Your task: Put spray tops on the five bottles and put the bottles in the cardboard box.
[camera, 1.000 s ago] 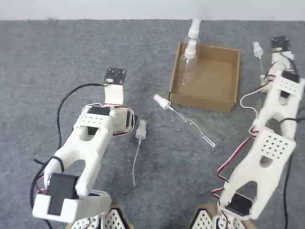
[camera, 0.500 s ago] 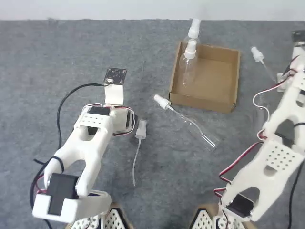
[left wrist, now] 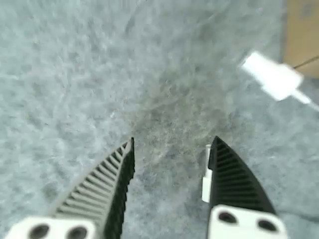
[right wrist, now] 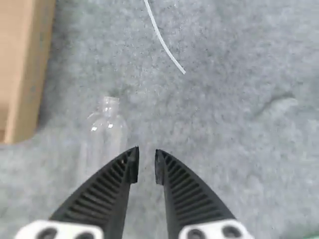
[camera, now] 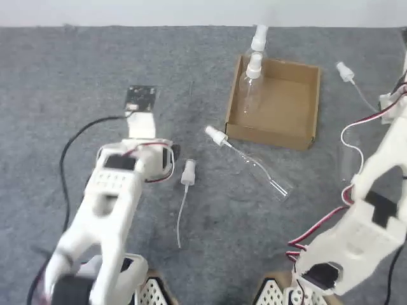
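1. Covering the whole work area is the grey felt tabletop (camera: 76, 76). I judge its nap will keep round things from sliding far.
2. The cardboard box (camera: 280, 138) sits open at the far middle. It looks light, so I expect a knock would shift it.
3. My left end effector (left wrist: 172, 149) hangs over bare felt with its jaws wide apart and holds nothing. My right end effector (right wrist: 146, 152) is nearly closed with only a slit showing, and it is empty too.
4. One capped bottle (camera: 252, 86) stands inside the box at its near-left side, and another upright capped bottle (camera: 258, 38) is in its far-left corner. A lying uncapped bottle (camera: 254, 166) rests on the felt in front of the box. An uncapped bottle (right wrist: 103, 134) lies just beside the box's right wall, just ahead of my right jaws. All look like clear, thin plastic, so probably light, slick and easily dented. I would grip one across mid-body with a gentle squeeze.
5. One loose spray top (camera: 188, 173) lies right of my left arm, and a second spray top (camera: 344, 72) lies right of the box. A white spray head (left wrist: 271, 79) shows ahead of my left jaws, but I cannot tell which top it is. I would pinch the hard head.
6. The dip tube (right wrist: 164, 42) looks thin and floppy, so it makes a poor handle.
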